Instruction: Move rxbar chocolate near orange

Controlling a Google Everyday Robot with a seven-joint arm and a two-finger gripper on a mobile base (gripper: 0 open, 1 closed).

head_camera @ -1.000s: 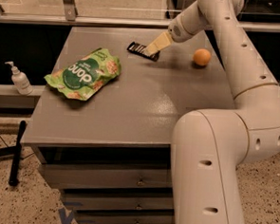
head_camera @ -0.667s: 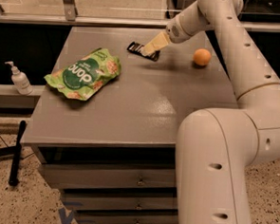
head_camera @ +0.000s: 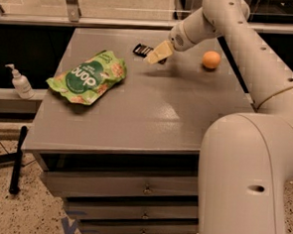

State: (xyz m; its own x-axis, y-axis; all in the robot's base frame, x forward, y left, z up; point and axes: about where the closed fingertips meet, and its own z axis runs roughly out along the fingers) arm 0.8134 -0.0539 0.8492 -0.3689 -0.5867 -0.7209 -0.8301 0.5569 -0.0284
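Grey counter [head_camera: 151,114] is seen above shut drawers [head_camera: 122,186]. A green chip bag [head_camera: 88,76] lies well left of the hand [head_camera: 158,54]. Whether the hand is gripping cannot be told. The orange [head_camera: 211,60] rests apart to its right. The rxbar chocolate [head_camera: 140,49] lies at the hand's left, its right end covered by the hand.

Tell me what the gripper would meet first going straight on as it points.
Probably the bare table top, in front of the small flat black-wrapped snack bar at the far side of the grey table; whether gripper and bar already touch is unclear.
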